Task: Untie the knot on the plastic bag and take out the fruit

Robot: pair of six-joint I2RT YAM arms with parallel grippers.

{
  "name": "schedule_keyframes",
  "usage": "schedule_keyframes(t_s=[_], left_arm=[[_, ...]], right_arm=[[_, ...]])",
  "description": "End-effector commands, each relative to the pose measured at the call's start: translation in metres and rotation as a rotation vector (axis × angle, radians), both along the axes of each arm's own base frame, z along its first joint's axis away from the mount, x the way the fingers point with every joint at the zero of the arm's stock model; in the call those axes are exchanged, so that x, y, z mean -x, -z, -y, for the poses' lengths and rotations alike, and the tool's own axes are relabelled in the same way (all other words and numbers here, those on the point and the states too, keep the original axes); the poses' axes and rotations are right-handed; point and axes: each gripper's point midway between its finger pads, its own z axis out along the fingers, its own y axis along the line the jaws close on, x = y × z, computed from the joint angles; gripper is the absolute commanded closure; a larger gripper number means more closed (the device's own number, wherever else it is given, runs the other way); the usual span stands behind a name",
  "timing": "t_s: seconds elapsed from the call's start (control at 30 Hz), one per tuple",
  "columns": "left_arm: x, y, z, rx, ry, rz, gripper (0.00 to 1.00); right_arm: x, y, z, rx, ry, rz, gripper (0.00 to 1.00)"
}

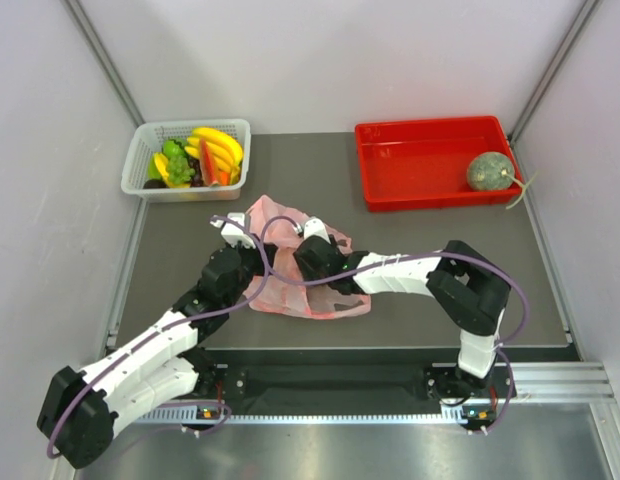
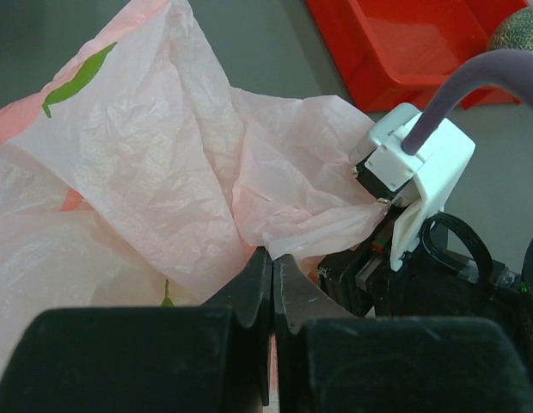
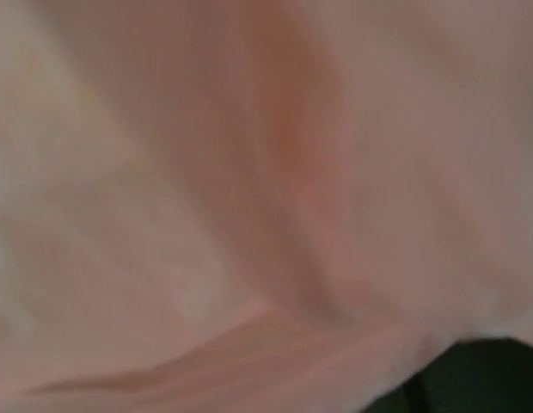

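The pink plastic bag (image 1: 290,285) lies crumpled at the table's middle, and it fills part of the left wrist view (image 2: 146,163). My left gripper (image 2: 272,258) is shut, its tips pinching a fold of the bag's film; from above it sits at the bag's left side (image 1: 256,256). My right gripper (image 1: 312,262) is pushed into the bag from the right, its fingers hidden; the right wrist view shows only blurred pink film (image 3: 249,206). I cannot make out a knot. A round dull-green melon (image 1: 487,171) lies in the red tray (image 1: 410,190). Other small fruit is hidden.
A white basket (image 1: 140,160) at the back left holds larger bananas, green grapes and red-orange slices. The right arm's white wrist camera (image 2: 413,155) is close in front of my left gripper. Grey walls stand on both sides.
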Motion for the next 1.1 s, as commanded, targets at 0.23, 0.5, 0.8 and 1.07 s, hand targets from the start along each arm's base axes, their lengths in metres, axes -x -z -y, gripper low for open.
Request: schedule_keyframes(t_s=[0.23,0.5,0.8,1.07], left_arm=[[-0.002,-0.012,-0.001,0.047,-0.012,0.046,1.00],[-0.002,-0.020,-0.004,0.050,-0.023,0.067,1.00],[-0.008,-0.026,-0.002,0.046,-0.031,0.079,1.00],[-0.007,-0.030,-0.002,0.033,-0.019,0.085,1.00]], right_arm=[[-0.014,-0.055,0.000,-0.101,0.044,0.092,0.89],[0.085,-0.066,0.035,-0.127,-0.292,-0.276,1.00],[0.196,-0.135,0.069,-0.260,-0.708,-0.460,1.00],[0.099,-0.219,0.120,-0.276,-0.335,0.031,1.00]])
